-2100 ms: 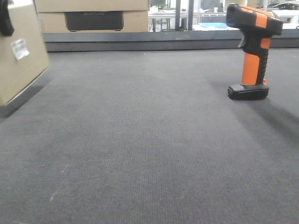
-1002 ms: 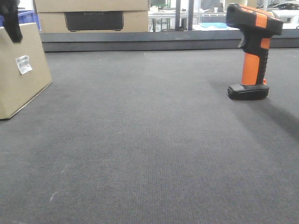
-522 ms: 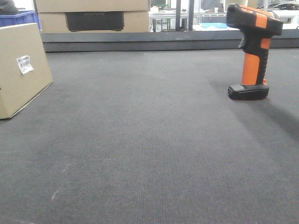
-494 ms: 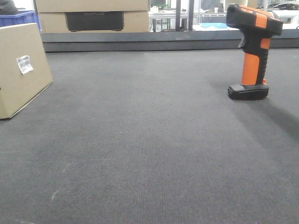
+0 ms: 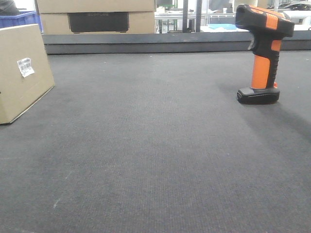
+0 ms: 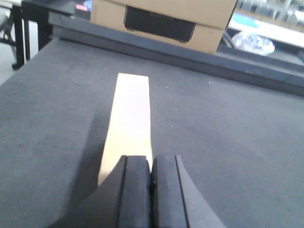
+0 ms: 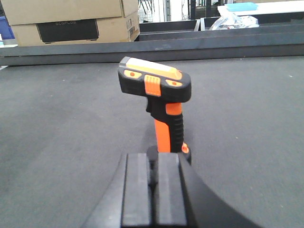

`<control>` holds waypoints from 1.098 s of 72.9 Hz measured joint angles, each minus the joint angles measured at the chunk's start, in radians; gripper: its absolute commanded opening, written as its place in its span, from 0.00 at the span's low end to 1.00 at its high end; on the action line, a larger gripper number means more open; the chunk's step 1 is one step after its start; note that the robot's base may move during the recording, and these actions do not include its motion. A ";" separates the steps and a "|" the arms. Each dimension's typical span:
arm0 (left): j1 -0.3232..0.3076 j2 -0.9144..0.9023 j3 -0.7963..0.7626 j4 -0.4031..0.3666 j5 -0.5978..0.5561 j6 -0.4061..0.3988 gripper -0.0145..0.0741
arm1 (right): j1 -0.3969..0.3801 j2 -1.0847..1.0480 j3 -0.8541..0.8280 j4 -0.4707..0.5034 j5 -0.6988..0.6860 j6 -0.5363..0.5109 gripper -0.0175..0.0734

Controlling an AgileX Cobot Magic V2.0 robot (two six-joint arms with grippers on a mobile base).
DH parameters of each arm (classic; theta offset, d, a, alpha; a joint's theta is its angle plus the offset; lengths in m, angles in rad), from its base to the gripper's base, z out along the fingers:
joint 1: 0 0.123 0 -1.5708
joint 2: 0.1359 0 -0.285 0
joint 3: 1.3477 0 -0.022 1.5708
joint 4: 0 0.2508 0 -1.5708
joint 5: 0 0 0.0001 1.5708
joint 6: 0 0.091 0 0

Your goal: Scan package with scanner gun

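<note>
Right wrist view: scanner gun (image 7: 159, 99) stands upright beyond closed jaws.

The package (image 5: 22, 73) sits at the left edge of the dark mat (image 5: 155, 145), cut off by the frame, its small white barcode label (image 5: 25, 67) facing the open middle. The scanner gun (image 5: 263, 53) stands upright on its flat black base well apart at the right. A larger brown box (image 5: 97, 17) with a dark panel lies behind. No pincer shows here.
</note>
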 measured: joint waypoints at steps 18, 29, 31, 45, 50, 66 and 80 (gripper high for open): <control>0.000 -0.183 0.171 0.008 -0.021 0.000 0.04 | 0.000 -0.183 0.000 0.000 0.152 0.000 0.01; 0.000 -0.297 0.308 0.029 -0.127 -0.002 0.04 | 0.000 -0.282 0.000 0.000 0.270 0.000 0.01; 0.000 -0.317 0.323 0.031 -0.135 -0.002 0.04 | 0.000 -0.295 0.000 0.000 0.284 0.000 0.01; 0.000 -0.450 0.361 0.082 -0.133 -0.002 0.04 | 0.000 -0.410 0.000 0.000 0.388 0.000 0.01; 0.000 -0.485 0.364 0.106 -0.104 -0.002 0.04 | 0.000 -0.443 0.000 0.000 0.396 0.000 0.01; 0.000 -0.549 0.364 0.119 -0.083 -0.002 0.04 | 0.000 -0.495 0.000 0.000 0.398 0.000 0.01; 0.000 -0.555 0.364 0.119 -0.081 -0.002 0.04 | 0.000 -0.496 0.000 0.000 0.398 0.000 0.01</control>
